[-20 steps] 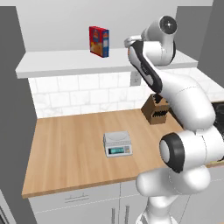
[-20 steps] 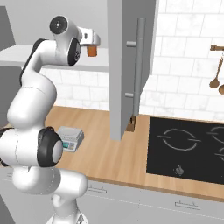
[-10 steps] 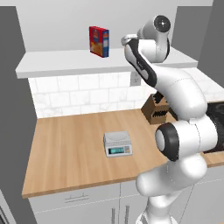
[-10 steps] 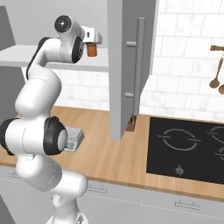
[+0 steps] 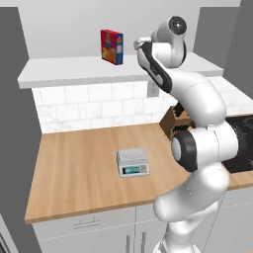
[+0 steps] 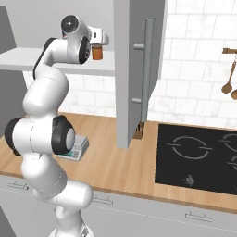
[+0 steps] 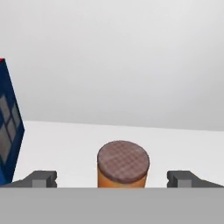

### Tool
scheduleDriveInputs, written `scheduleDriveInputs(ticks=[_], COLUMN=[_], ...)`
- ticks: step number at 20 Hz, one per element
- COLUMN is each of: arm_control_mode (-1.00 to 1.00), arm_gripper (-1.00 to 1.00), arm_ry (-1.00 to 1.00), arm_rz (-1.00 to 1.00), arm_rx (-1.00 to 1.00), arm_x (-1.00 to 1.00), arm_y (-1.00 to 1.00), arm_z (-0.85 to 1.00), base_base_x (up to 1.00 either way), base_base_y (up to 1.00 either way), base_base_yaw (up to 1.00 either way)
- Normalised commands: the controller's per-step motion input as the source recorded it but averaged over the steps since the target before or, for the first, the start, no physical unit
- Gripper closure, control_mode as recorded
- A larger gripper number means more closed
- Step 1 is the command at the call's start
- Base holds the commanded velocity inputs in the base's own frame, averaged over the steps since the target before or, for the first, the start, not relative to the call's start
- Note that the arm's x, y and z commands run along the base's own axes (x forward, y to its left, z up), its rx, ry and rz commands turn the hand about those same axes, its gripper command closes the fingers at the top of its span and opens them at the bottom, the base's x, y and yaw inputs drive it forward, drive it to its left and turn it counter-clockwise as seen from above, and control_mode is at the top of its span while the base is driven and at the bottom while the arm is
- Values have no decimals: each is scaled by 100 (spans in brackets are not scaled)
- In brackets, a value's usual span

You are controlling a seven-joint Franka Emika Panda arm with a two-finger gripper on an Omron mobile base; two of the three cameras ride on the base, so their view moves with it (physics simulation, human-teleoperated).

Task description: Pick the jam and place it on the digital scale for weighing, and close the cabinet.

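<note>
On shelf [image 7: 183,148], jam [image 7: 123,165] upright, lid-up.

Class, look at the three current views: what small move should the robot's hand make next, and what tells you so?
Probably ease down a little, then close. In the hand view the jam stands centred between the open hand, its fingertips apart from the jar, not yet alongside it. The digital scale waits below.

A rendered home kitchen: a wooden countertop [image 5: 79,168] runs under a white tiled backsplash [image 5: 84,106], with pale grey drawers [image 5: 84,227] below. A black induction hob [image 6: 199,157] is set into the counter, wooden spoons [image 6: 227,81] hang on the wall, and what looks like a knife block [image 5: 174,124] stands nearby.
</note>
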Motion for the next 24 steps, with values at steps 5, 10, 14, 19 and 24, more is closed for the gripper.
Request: scheduleDriveInputs(ticks=[5, 10, 14, 19, 24], arm_control_mode=[-100, -100, -100, -100, -100], arm_gripper=[-100, -100, -100, -100, -100], arm_ry=[0, 0, 0, 0, 0], arm_rz=[0, 0, 0, 0, 0], arm_rx=[0, 0, 0, 0, 0], arm_x=[28, 18, 9, 15, 13], arm_y=[0, 0, 0, -2, -9], arm_z=[-10, -19, -23, -11, -5], base_base_x=[0, 0, 0, 0, 0], base_base_y=[0, 0, 0, 0, 0], base_base_yaw=[0, 0, 0, 0, 0])
